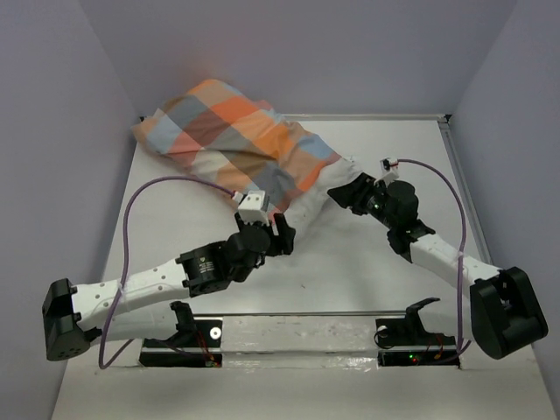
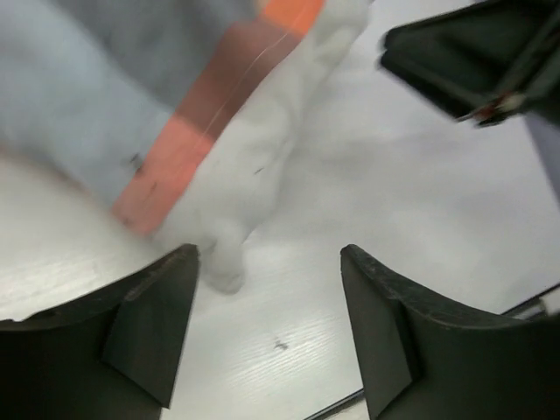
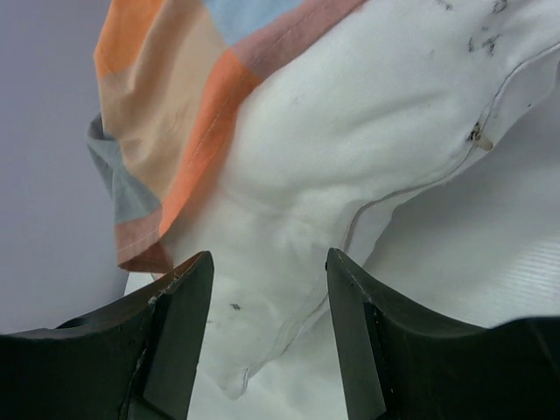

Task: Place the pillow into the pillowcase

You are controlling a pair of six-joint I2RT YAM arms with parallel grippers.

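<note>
1. Orange, blue, grey and peach checks, top view: the pillowcase (image 1: 223, 131) lies toward the 11 o'clock corner of the table (image 1: 367, 289) and covers most of the pillow (image 1: 317, 194). The long axis runs 10 o'clock to 4 o'clock, and the bare white end sticks out at 4 o'clock.
2. Same view, arms: my left gripper (image 1: 278, 232) reaches in from 7 o'clock on a low, stretched forearm, tips just beside the bare end. My right gripper (image 1: 337, 194) comes in from 4 o'clock with the elbow bent and sits at that end. I reckon it the nearer.
3. Left wrist view: my left gripper (image 2: 267, 306) stands wide, with nothing between the jaws. The pillow (image 2: 254, 175) has its corner at 7 o'clock, just beside one finger. The pillowcase (image 2: 96, 96) lies beyond, at 10 o'clock.
4. Right wrist view: my right gripper (image 3: 267, 306) has its jaws apart, clamping nothing. The pillow (image 3: 350, 149) lies with its seamed corner under the gap and runs off to 1 o'clock. The pillowcase (image 3: 166, 114) has its hem at 11 o'clock.
5. Judgement: the hem lies beyond the white end from both jaws, so the next grasp must reach past it along the axis.
</note>
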